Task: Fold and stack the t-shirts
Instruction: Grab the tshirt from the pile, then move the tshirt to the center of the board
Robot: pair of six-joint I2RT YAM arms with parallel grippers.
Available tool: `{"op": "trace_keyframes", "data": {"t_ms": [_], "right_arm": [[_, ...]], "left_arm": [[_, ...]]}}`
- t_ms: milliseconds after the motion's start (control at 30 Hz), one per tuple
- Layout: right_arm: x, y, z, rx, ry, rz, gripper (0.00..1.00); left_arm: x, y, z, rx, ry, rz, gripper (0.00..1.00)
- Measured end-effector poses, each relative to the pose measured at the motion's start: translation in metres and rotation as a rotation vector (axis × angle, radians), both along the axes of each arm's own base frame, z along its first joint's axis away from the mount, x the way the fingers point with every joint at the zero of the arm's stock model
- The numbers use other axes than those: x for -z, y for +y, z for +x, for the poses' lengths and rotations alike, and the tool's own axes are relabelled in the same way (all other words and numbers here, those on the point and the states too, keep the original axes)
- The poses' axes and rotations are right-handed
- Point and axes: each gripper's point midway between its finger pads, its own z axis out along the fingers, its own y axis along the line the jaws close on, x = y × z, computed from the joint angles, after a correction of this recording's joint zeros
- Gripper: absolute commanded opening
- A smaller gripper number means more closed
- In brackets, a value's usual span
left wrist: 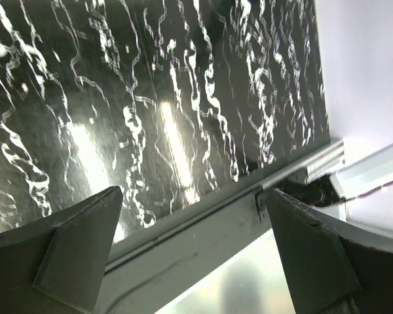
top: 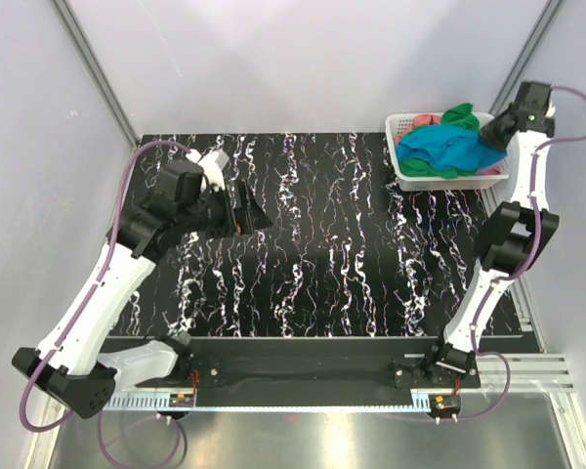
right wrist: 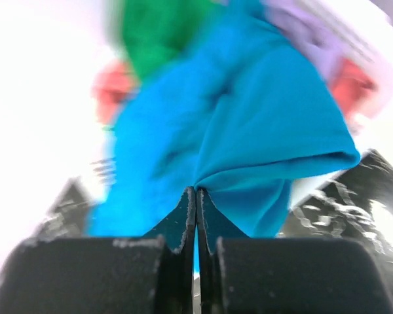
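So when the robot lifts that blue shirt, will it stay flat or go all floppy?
Probably floppy: the blue shirt bunches in soft folds where the right hand pinches it. It looks thin, so it should lift easily and dangle. It may tug the green shirt lying against it in the basket.

black marbled table [top: 322, 244], white basket [top: 449, 182] atop

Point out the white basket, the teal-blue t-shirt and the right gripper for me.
white basket [top: 444, 183]: top external view, on its near wall.
teal-blue t-shirt [top: 449, 149]: top external view, middle of the cloth heaped in the basket.
right gripper [right wrist: 196, 191]: right wrist view, between its fingertips, shut on the teal-blue t-shirt.
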Motion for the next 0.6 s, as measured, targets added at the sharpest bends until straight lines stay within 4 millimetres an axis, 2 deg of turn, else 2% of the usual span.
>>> {"op": "trace_keyframes", "data": {"t_ms": [133, 233, 300, 367, 433, 500, 567, 600], "right_arm": [[-0.079, 0.026, 0.003, -0.082, -0.171, 0.062, 0.00], [-0.142, 0.069, -0.017, -0.180, -0.302, 0.158, 0.00], [-0.187, 0.117, -0.039, -0.297, -0.391, 0.226, 0.00], [-0.226, 0.173, -0.062, -0.451, -0.464, 0.273, 0.00], [-0.258, 0.249, -0.097, -0.660, -0.506, 0.313, 0.00], [-0.269, 0.319, -0.142, -0.858, -0.496, 0.355, 0.00], [-0.259, 0.362, -0.186, -0.991, -0.446, 0.401, 0.00], [-0.248, 0.372, -0.209, -1.026, -0.406, 0.425, 0.00]], "left_arm": [[-0.024, 0.003, 0.014, -0.048, -0.070, -0.020, 0.99], [-0.057, 0.002, 0.032, -0.097, -0.124, -0.070, 0.99], [-0.079, -0.003, 0.047, -0.115, -0.171, -0.111, 0.99], [-0.089, -0.006, 0.056, -0.122, -0.197, -0.133, 0.99], [-0.087, -0.005, 0.060, -0.137, -0.186, -0.132, 0.99], [-0.082, -0.002, 0.062, -0.156, -0.172, -0.118, 0.99], [-0.078, 0.003, 0.063, -0.183, -0.166, -0.097, 0.99], [-0.075, 0.007, 0.063, -0.200, -0.163, -0.081, 0.99]]}}
